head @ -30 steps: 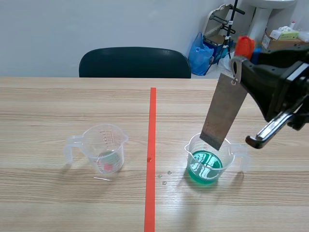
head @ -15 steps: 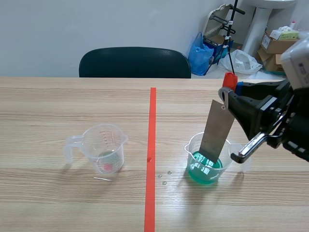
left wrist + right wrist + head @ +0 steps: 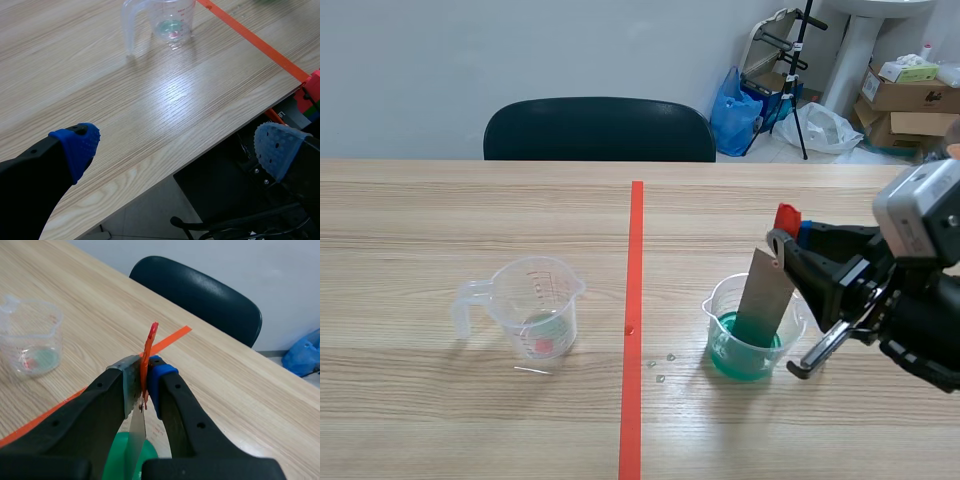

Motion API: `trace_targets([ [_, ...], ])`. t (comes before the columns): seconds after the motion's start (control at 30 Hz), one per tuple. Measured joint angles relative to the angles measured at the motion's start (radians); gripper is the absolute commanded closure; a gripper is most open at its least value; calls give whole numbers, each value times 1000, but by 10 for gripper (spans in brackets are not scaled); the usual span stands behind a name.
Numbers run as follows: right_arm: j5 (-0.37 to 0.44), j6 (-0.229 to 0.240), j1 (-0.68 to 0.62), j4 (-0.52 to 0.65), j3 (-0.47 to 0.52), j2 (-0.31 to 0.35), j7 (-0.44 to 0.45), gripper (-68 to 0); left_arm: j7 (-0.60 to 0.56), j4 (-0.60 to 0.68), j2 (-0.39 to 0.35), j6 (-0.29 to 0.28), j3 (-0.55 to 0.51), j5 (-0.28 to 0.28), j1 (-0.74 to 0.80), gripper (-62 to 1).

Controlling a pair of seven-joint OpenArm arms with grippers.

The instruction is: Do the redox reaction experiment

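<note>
Fingers (image 3: 115, 400) of right gripper (image 3: 143, 382) are clamped on the top end of the metal strip (image 3: 762, 295), with an orange-red tab (image 3: 787, 218) pinched alongside. Strip is held tilted, its lower end dipped into green liquid (image 3: 742, 362) in the right beaker (image 3: 718, 335), right of the tape line (image 3: 634, 300). Left gripper (image 3: 176, 147) is held with fingers apart, nothing between them, over the near edge of the table (image 3: 125, 90). Second beaker (image 3: 535, 310), nearly empty, is seen left of the tape line.

Tool (image 3: 143, 384) clamped on a thin metal strip (image 3: 135, 432) topped by an orange-red tag (image 3: 150, 338), strip hanging down into green liquid (image 3: 116, 461) under the fingers, clear measuring cup (image 3: 30, 337) well apart on the wooden surface (image 3: 250, 390), dark chair (image 3: 200, 295) beyond
</note>
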Motion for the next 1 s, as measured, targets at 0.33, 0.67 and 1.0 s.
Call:
trace_targets([
  [0.33, -35, 0, 11, -62, -3, -11, 95, -13, 0, 0, 0, 0, 0, 0, 0, -623],
  [0.67, -50, -1, 14, -62, -2, -11, 98, -13, 0, 0, 0, -1, 0, 0, 0, -623],
  [1.0, -50, -1, 14, -62, -2, -11, 95, -13, 0, 0, 0, -1, 0, 0, 0, -623],
])
